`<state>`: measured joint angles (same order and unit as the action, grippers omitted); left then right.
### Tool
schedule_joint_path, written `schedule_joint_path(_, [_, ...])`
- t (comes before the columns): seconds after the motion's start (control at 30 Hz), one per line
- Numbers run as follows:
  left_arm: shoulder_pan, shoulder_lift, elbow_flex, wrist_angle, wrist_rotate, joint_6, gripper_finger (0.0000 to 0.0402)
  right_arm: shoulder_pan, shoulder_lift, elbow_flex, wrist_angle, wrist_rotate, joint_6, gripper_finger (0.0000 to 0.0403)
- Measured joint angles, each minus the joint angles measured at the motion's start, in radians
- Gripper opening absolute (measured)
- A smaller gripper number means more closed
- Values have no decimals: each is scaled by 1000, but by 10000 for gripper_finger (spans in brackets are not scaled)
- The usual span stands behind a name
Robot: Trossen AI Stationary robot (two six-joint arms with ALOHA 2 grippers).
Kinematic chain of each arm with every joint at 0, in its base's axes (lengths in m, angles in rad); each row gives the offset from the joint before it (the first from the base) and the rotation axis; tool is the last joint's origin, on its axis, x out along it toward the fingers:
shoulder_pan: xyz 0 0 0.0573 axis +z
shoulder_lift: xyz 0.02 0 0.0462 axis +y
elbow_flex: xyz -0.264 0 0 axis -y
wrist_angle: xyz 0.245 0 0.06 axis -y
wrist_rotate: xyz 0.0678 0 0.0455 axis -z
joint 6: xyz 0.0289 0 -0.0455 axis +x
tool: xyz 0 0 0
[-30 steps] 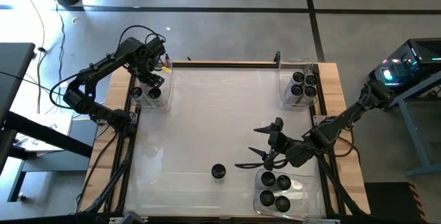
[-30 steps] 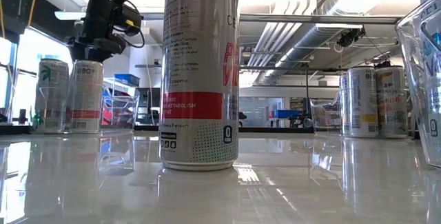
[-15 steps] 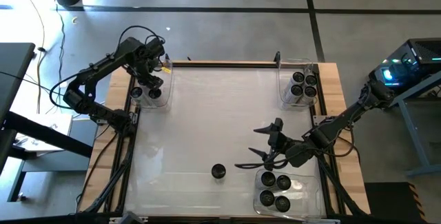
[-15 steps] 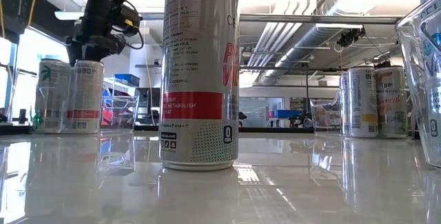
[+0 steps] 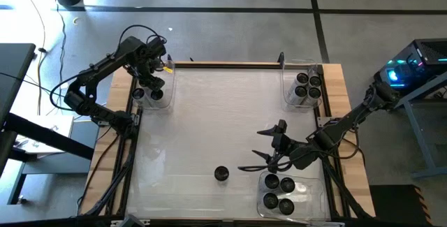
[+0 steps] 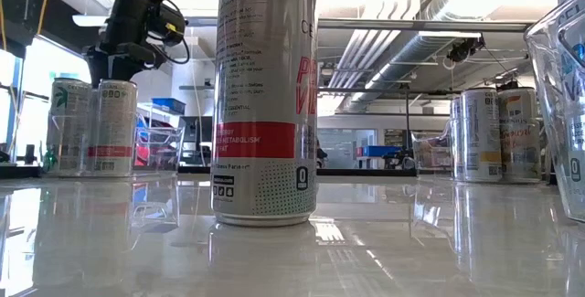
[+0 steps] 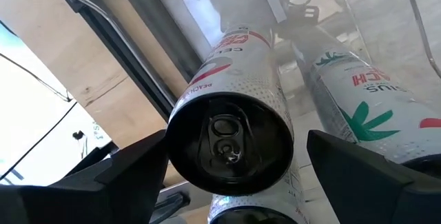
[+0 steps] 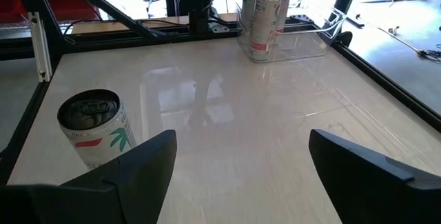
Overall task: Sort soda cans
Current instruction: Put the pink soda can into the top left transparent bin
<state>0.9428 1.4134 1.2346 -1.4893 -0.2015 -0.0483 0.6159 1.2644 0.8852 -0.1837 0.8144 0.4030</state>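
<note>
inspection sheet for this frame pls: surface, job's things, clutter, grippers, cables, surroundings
Surface: white glossy tabletop with wooden edges, reflective.
Job's things: one loose can stands upright near the front; at least three cans in the far-left bin; four cans in the far-right bin; four cans in the near-right bin.
Clutter: nothing seen.
Grippers: left gripper open, above a can in the far-left bin, one finger on either side, no contact visible; right gripper open, holding nothing, beside the near-right bin, pointed toward the loose can.
Cables: black loops on the left arm; wires on the floor at left.
Surroundings: concrete floor, equipment rack at right.
</note>
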Motion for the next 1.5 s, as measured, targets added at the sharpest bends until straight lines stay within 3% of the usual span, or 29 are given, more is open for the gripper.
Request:
schedule_joint_path(0.17, [0, 0, 0, 18, -11, -22, 314, 0, 0, 0, 0, 0, 0, 327])
schedule_joint_path(0.43, [-2, -1, 0, 21, -19, -60, 238, 0, 0, 0, 0, 0, 0, 327])
schedule_joint_path(1.37, [-49, 51, 4, -85, -93, -171, 238, 0, 0, 0, 0, 1, 8, 327])
schedule_joint_path(1.5, [-50, 52, 2, -88, -94, -140, 275, 0, 0, 0, 0, 1, 9, 327])
